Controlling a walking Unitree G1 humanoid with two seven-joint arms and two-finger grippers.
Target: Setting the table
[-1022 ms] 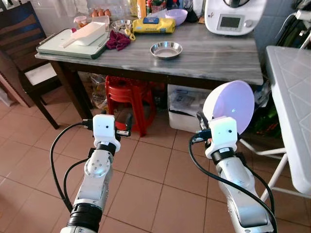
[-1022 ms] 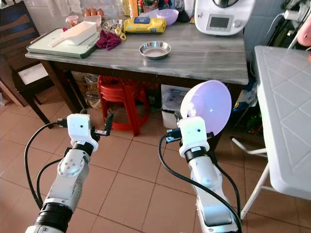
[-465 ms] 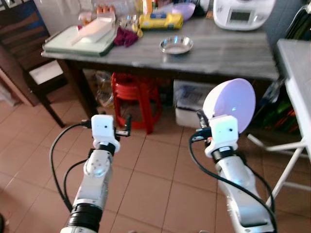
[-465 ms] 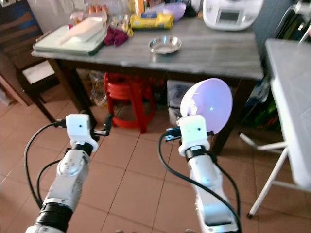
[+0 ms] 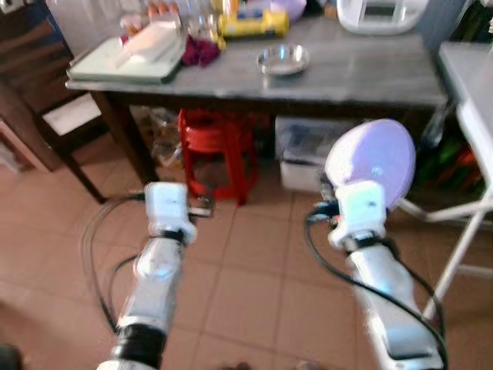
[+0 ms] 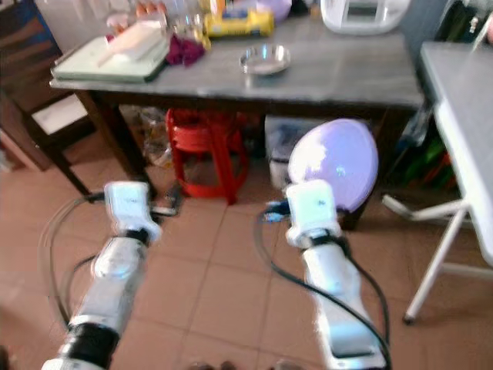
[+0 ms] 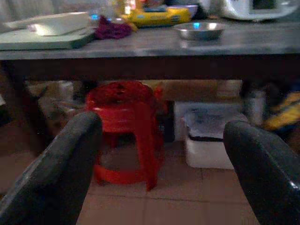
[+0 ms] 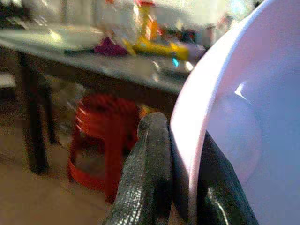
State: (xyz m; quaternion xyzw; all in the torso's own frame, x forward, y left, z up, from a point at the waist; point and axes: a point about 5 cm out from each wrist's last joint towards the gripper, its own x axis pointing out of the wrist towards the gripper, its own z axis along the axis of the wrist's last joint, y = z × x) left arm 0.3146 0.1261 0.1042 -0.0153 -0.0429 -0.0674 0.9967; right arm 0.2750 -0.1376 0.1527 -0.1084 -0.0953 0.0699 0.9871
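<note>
In the blurred left eye view the right gripper [image 5: 333, 202] is raised over the tiled floor [image 5: 246, 270], carrying a lilac bowl [image 5: 371, 163] tilted on edge with its hollow facing the camera, near the grey table [image 5: 370, 73]. On that table, farther off, sit a small steel dish [image 5: 283, 59], a yellow packet [image 5: 253, 22], a dark red cloth [image 5: 200, 52] and a pale green tray [image 5: 123, 65] at the left end; a red stool [image 5: 219, 146] stands underneath. The left gripper [image 5: 202, 206] is held out low on the left. The right eye view gives the same layout, with a white folding table [image 6: 466, 116] at the far right. In the left wrist view the two black fingers [image 7: 61, 173] stand wide apart with nothing between them, the red stool beyond the gap. In the right wrist view the jaws are closed on the bowl's rim: one finger [image 8: 145, 173] presses the outer wall, the other sits inside the hollow.
</note>
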